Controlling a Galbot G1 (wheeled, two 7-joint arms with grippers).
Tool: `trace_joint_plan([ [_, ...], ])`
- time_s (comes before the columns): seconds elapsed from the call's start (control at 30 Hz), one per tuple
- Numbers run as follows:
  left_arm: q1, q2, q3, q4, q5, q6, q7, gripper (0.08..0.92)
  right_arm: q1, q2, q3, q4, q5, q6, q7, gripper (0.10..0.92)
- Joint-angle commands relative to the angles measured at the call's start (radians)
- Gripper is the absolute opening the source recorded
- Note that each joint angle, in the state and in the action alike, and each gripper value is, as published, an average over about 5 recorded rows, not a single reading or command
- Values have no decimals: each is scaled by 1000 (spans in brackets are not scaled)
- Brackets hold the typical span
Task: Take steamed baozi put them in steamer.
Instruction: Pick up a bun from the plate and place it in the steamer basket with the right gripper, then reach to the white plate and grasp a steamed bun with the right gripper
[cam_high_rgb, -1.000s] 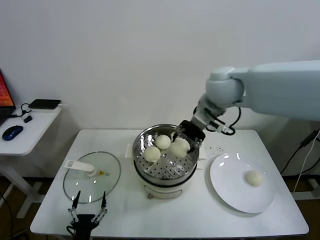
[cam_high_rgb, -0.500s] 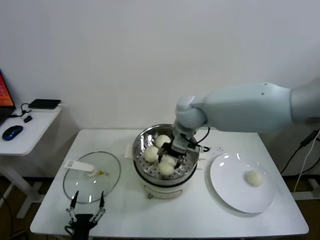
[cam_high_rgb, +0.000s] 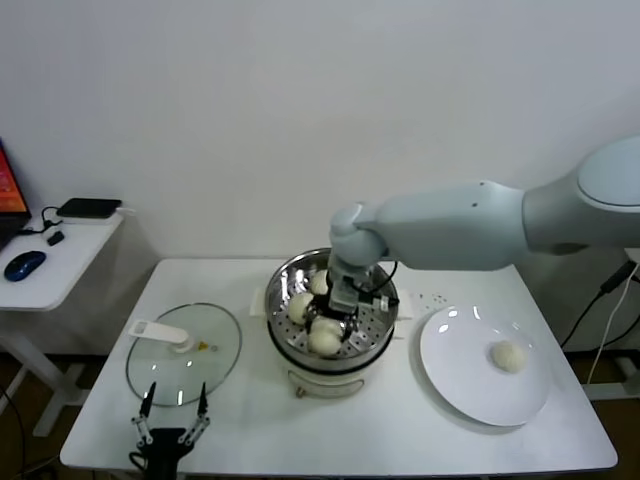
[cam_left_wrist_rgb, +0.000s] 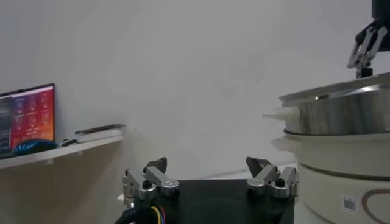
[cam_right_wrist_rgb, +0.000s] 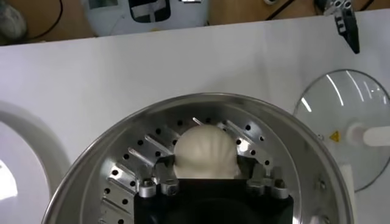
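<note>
Creamy soft dough, the baozi (cam_right_wrist_rgb: 204, 152) sits at the steamer (cam_high_rgb: 372, 345) floor's six o'clock, between the right tool's opening jaws; judged light, squashable, best held low across its flanks; left tool (cam_left_wrist_rgb: 210, 181) spread, idle.
</note>
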Motion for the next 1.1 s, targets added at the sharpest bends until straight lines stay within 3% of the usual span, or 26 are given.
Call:
trace_joint_plan([
  [0.03,4,2,-1,0,-1,0,1,823,35,13,-14,-49,129,54,-47,797],
  [0.23,7,4,4,-3,3,1,1,823,204,-76,-100,-44,412,-18,-138,822],
  [0.37,9,9,8,-4,3,2,2,823,332,-177,-223,-23,608,-217,-178,823],
  [0.47,8,14,8,-3,2,1,2,823,387,-250,-312,-12,673,-361,-192,823],
  [0.6,4,15,10,0,1,1,4,823,379,-337,-391,-32,624,-422,-209,823],
  [0.77,2,16,9,4,0,0,4,823,299,-441,-418,-82,432,-398,-206,823],
  [1.1,10,13,6,12,-1,-2,3,823,48,-635,-292,-137,239,-419,-140,823],
])
